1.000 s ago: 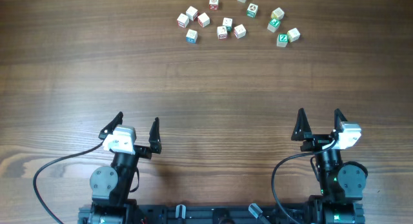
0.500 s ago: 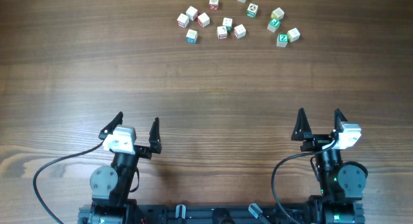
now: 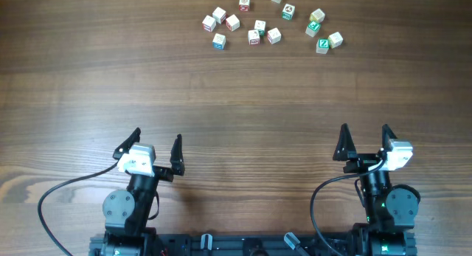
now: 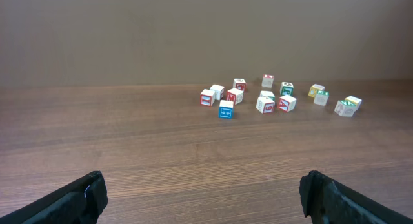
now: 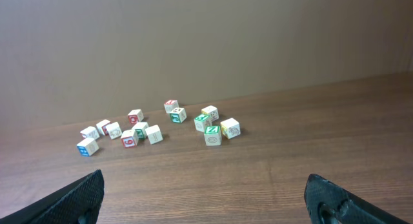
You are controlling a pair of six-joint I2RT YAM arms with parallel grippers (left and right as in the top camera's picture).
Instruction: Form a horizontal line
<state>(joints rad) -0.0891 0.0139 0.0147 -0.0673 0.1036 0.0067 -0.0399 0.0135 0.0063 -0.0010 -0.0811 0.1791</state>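
Several small white letter cubes lie scattered at the far side of the table; no touching row of three shows among them. A blue-printed cube (image 3: 219, 40) (image 4: 226, 110) (image 5: 86, 146) lies at the left front of the cluster. A red-printed cube (image 3: 254, 37) (image 5: 128, 140) and a mostly plain white cube (image 3: 273, 36) (image 5: 153, 134) lie near the middle, apart from each other. My left gripper (image 3: 157, 135) (image 4: 205, 195) and right gripper (image 3: 364, 128) (image 5: 205, 195) are both open and empty, hovering at the near edge, far from the cubes.
Loose green-printed cubes (image 3: 322, 44) (image 5: 212, 135) lie at the right of the cluster, with another (image 3: 288, 12) further back. More red-printed cubes (image 3: 244, 3) lie near the far edge. Bare wood table (image 3: 236, 101) spans between grippers and cubes.
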